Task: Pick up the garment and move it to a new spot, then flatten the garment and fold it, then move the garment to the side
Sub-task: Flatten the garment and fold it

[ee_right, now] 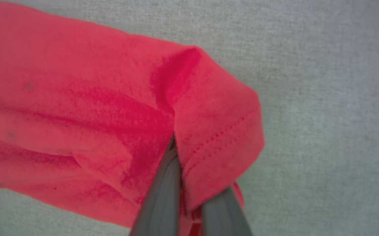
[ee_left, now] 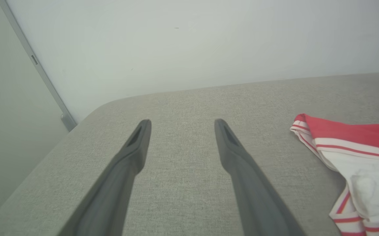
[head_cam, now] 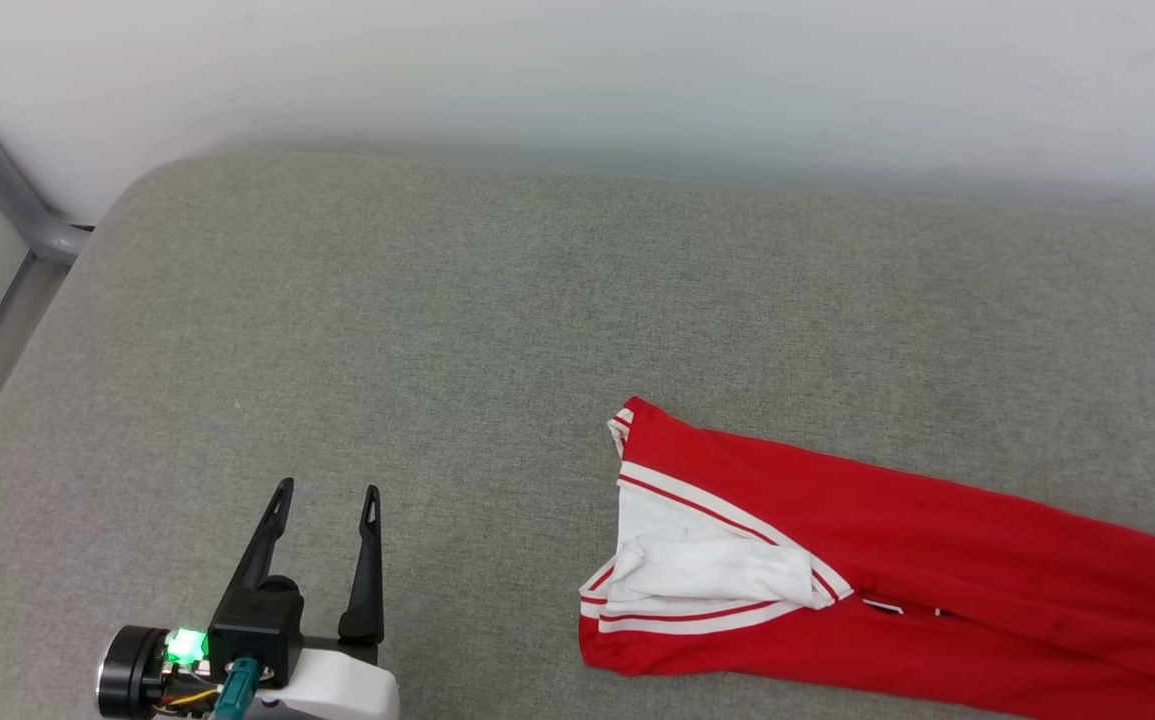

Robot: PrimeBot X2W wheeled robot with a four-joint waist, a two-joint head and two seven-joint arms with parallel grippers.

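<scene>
Operator: Right end effector (ee_right: 181, 154) status?
Technician: Clenched on the jersey's (head_cam: 937, 560) red hem. Left end effector (head_cam: 327, 490) is released, well apart from the cloth. The jersey lies folded lengthwise at the right of the grey upholstered surface (head_cam: 437, 300).
Operator: Handling?
Technician: Judged light, limp and prone to bunching. Grip hems or seams.

Garment (head_cam: 937, 560) cut by right edge; lettering (head_cam: 887, 605) mostly hidden.

The left gripper (head_cam: 327, 492) sits at the lower left of the head view, its two dark fingers (head_cam: 365, 560) spread wide, pointing up the frame and holding nothing. At the bottom of the right wrist view, the right gripper (ee_right: 181, 164) pinches the hem of the red jersey (ee_right: 77, 98).
</scene>
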